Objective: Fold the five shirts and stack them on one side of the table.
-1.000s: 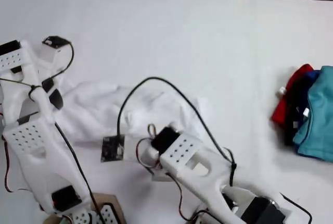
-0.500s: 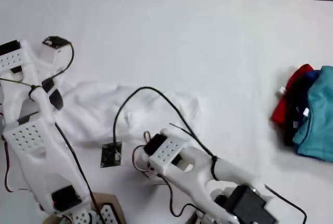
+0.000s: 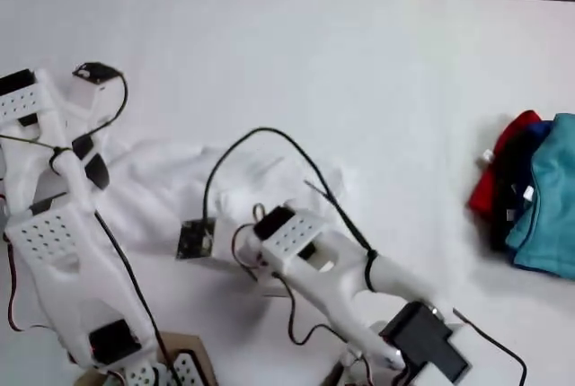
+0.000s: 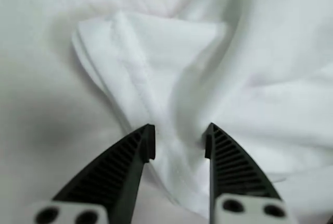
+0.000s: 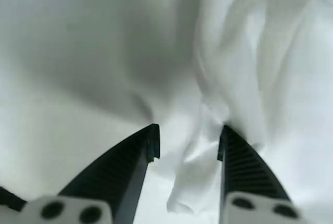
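Nearest the arm bases, the left gripper (image 4: pixel 179 140) and the right gripper (image 5: pixel 188 141) each stand with jaws apart astride a ridge of the white shirt (image 3: pixel 171 193), neither clamped on it. That shirt lies rumpled and unfolded on the table (image 3: pixel 359 63) between the two arms. Farther off, at the table's right edge, sits a pile of coloured shirts (image 3: pixel 530 193), red, dark and teal; judged mostly done, exact count unclear.

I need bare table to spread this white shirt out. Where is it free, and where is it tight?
Free: the wide far strip of table beyond the white shirt, and the stretch between it and the coloured shirt pile at the right edge. Crowded: the near left, where one arm, the other arm and their cables hang over the shirt.
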You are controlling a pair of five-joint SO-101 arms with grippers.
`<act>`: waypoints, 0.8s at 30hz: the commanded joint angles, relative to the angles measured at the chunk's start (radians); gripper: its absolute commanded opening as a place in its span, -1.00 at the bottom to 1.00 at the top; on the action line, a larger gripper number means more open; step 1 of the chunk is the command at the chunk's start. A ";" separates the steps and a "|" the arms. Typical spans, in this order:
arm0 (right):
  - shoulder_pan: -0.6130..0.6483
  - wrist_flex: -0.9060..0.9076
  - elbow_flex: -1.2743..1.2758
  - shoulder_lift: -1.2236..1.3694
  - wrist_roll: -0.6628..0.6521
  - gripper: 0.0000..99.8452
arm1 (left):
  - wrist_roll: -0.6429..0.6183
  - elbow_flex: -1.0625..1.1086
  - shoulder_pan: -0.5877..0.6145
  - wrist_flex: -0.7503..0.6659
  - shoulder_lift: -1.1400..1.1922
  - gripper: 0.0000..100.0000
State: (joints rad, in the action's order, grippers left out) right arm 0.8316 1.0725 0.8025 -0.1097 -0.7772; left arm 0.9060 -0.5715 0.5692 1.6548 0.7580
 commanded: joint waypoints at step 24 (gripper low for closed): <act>-0.163 -0.041 -0.098 0.096 -0.114 -0.96 | 0.009 -0.002 0.006 0.011 -0.005 -0.63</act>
State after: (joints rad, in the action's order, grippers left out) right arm 0.7073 1.0203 0.7503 -0.0176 -0.8830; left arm 0.9060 -0.5715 0.5692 1.6548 0.7580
